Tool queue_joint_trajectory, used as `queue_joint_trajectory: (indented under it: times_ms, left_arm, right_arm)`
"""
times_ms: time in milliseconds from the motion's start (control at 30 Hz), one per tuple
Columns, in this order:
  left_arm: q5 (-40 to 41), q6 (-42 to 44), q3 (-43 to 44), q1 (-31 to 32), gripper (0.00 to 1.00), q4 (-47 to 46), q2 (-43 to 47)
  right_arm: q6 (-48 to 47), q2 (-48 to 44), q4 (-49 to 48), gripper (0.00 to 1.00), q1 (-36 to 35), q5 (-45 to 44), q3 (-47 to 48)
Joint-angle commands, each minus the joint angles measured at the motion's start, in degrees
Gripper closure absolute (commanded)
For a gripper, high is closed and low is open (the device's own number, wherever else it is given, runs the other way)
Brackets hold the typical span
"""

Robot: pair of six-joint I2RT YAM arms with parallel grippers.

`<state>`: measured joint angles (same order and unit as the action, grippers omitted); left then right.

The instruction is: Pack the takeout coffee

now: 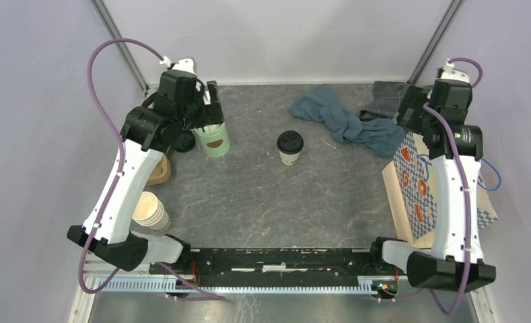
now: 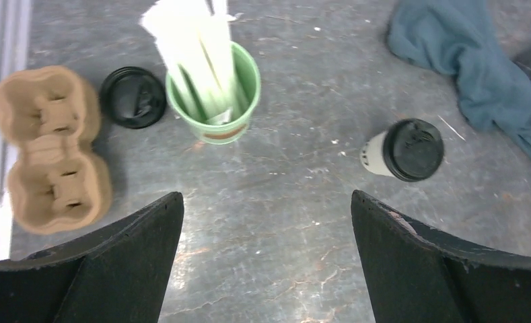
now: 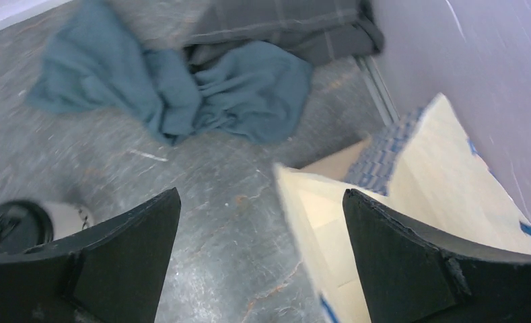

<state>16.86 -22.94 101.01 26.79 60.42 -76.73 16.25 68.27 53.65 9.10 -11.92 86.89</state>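
Standing upright near the middle of the grey table (image 1: 262, 208), the takeout coffee (image 1: 290, 147), a white paper cup under a black lid, has neither arm touching it. The left end effector (image 2: 266, 202) hangs over the far left part of the table with its jaws spread wide and nothing between them. Beyond its fingers sits a mint-green mug (image 2: 212, 101) stuffed with white sticks. A loose black lid (image 2: 133, 97) lies just beside the mug, and a brown pulp cup carrier (image 2: 50, 148) lies next to that near the table's left edge. The coffee is well apart from the mug, on its right. A stack of cream paper cups (image 1: 151, 210) rests close to the left arm. On the right, the right end effector (image 3: 261, 198) is likewise wide open and empty, poised by the open top of a patterned paper bag (image 3: 410, 195) at the table's right edge. A crumpled blue cloth (image 3: 175, 94) lies at the far side, against a grey cloth (image 3: 282, 27).
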Motion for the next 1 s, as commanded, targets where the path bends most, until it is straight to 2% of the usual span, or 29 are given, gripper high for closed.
queue_joint_trajectory:
  times_ms: [0,133,200,300,400,500,700,867,967]
  left_arm:
    - [10.0,-5.2,2.6,-2.0,0.0,3.9,1.3]
    - [14.7,-4.5,-0.5,-6.1,0.03,7.1,0.8]
    - [16.5,-4.4,-4.2,-9.5,0.03,8.2,1.3]
    - [13.5,-4.0,-11.8,-16.0,0.06,6.3,2.8]
    - [9.6,-2.7,-17.5,-23.1,0.08,3.8,2.4]
    - [5.4,-0.4,-19.6,-29.3,0.16,0.8,-1.5]
    - [1.5,2.4,-13.9,-35.1,0.44,-0.5,-13.7]
    - [-4.4,2.5,-6.8,-36.6,0.43,2.4,-24.5]
    - [-4.5,0.6,-5.5,-36.7,0.52,2.3,-27.4]
  right_arm:
    - [-9.8,-4.7,-4.2,0.02,-8.4,2.6,5.4]
    - [-15.8,-9.3,-9.6,0.02,-20.2,9.4,1.5]
    - [-15.7,-10.4,-10.6,0.02,-23.7,13.1,-1.0]
    - [-15.7,-12.2,-11.3,0.02,-28.9,16.5,-5.2]
    - [-18.2,-13.7,-11.6,0.02,-35.1,14.9,-8.9]
    - [-19.7,-15.5,-11.3,0.02,-40.5,8.3,-12.5]
    - [-19.3,-17.6,-12.5,0.02,-45.3,5.8,-18.7]
    - [-18.2,-17.2,-13.3,0.02,-46.1,7.3,-19.7]
    - [-18.0,-16.5,-13.6,0.02,-46.2,7.7,-19.7]
